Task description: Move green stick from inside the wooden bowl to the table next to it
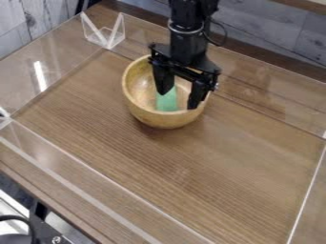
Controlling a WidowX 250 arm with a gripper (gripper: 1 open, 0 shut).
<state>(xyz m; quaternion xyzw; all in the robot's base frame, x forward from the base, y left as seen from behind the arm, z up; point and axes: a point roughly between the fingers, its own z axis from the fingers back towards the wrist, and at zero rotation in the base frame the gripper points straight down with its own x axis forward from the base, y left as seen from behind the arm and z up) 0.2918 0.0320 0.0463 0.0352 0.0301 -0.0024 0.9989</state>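
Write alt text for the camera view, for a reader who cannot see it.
A black robot hand, fingers spread open and pointing down, reaches into a round wooden bowl that holds a green stick beneath the left finger. The bowl sits toward the back of a brown wood-grain table edged by low clear walls.

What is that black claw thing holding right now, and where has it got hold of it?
Nothing yet. The hand is open, its fingers reaching down into the wooden bowl with the left one over the green stick, which lies inside the bowl ungripped.
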